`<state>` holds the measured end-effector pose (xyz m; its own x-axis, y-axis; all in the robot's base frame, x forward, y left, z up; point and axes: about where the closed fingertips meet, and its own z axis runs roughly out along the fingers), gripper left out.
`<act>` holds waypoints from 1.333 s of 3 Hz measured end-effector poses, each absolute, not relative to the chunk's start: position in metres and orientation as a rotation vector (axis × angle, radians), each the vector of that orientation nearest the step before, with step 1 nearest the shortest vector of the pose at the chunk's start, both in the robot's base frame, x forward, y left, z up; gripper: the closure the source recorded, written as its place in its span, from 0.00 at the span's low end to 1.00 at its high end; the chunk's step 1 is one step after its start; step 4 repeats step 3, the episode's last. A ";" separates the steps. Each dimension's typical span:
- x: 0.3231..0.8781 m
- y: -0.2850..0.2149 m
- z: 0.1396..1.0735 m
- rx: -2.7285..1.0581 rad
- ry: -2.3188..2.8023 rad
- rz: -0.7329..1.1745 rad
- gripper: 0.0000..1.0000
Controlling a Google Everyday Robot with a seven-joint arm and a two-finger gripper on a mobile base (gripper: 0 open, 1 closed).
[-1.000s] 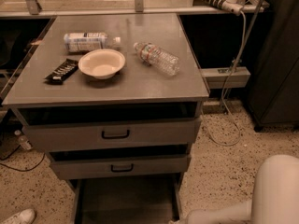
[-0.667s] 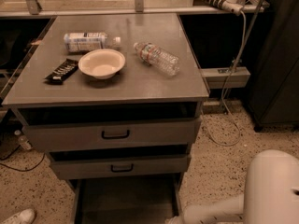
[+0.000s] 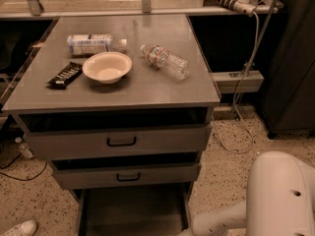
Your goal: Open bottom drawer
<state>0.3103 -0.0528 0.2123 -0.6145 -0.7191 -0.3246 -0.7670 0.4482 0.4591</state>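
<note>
The grey metal cabinet (image 3: 113, 95) shows two drawer fronts with black loop handles, the upper drawer (image 3: 162, 140) and the middle drawer (image 3: 162, 175). Below them the bottom drawer (image 3: 133, 213) stands pulled out toward me; I see its dark inside and side rails, while its front and handle are cut off by the lower edge of the view. My white arm (image 3: 280, 195) fills the lower right, and its forearm (image 3: 216, 222) reaches left to the drawer's right rail. The gripper itself is below the edge of the view.
On the cabinet top lie a white bowl (image 3: 107, 67), a clear plastic bottle (image 3: 166, 61), a labelled bottle (image 3: 93, 43) and a dark snack bar (image 3: 65, 74). A power strip (image 3: 236, 81) with cables is to the right. A white shoe (image 3: 17, 228) is at the lower left.
The white arm's upper body has moved left and up and takes more of the lower right corner. The drawers and the things on top have not moved.
</note>
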 end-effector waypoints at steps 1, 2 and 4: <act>0.300 -0.061 0.212 -1.341 2.629 0.902 0.00; 0.289 -0.070 0.216 -1.339 2.656 0.915 0.00; 0.289 -0.070 0.216 -1.339 2.656 0.915 0.00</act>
